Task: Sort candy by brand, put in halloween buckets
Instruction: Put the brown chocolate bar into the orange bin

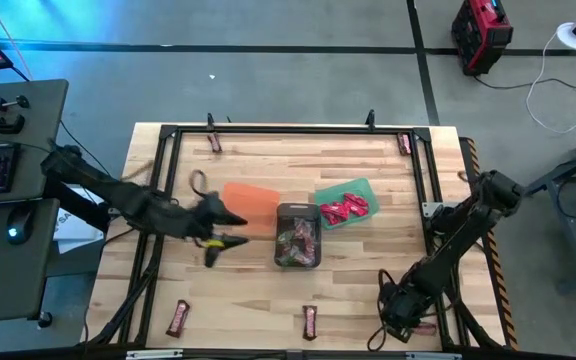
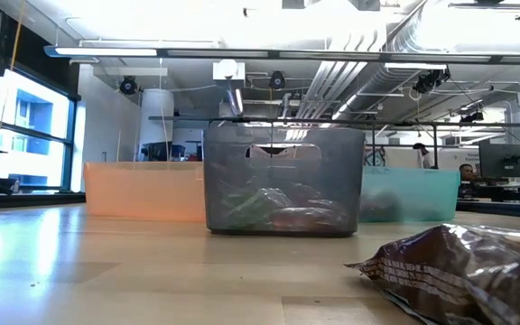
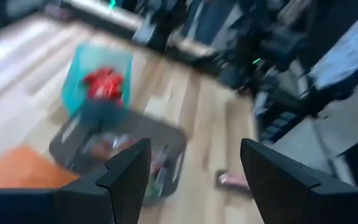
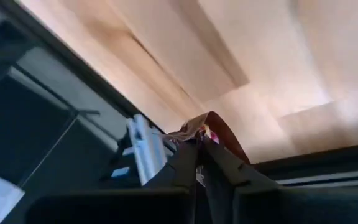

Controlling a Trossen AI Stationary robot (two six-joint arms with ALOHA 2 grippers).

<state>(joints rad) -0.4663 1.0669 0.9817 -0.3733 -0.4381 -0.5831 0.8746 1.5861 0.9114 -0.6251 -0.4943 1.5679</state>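
**Right tool pinches a brown bar at the desk's near right corner**

The right tool (image 1: 408, 318) is down at the near right corner of the wooden desk (image 1: 268, 290), close to the black frame rail. Its wrist view shows the two fingers (image 4: 219, 163) pressed together on a dark brown candy wrapper (image 4: 219, 127), whose crinkled end sticks up between the tips, a silvery strip showing just beside it.

The left tool (image 1: 230, 228) hangs over the left half of the desk, just beside the orange bucket (image 1: 251, 196). Its fingers (image 3: 126, 171) are spread wide with nothing between them, and its wrist view is blurred.

The three buckets stand in a row at the desk's centre. The orange one is on the left; from above nothing can be made out inside it. The dark grey rectangular bucket (image 1: 298, 235) is in the middle and holds a mixed heap of small wrapped pieces. The green bucket (image 1: 365, 190) is on the right and holds bright red wrapped candies (image 1: 344, 209). In the low view the grey bucket (image 2: 283, 181) stands in front, with the orange one (image 2: 143, 191) and the green one (image 2: 413, 194) behind to either side.

Loose brown bars lie on the desk: one near the front left (image 1: 178, 317), one near the front centre (image 1: 310, 321), and one each near the far left (image 1: 215, 143) and far right (image 1: 404, 144) corners. A large brown wrapper (image 2: 468, 266) lies close to the low camera.
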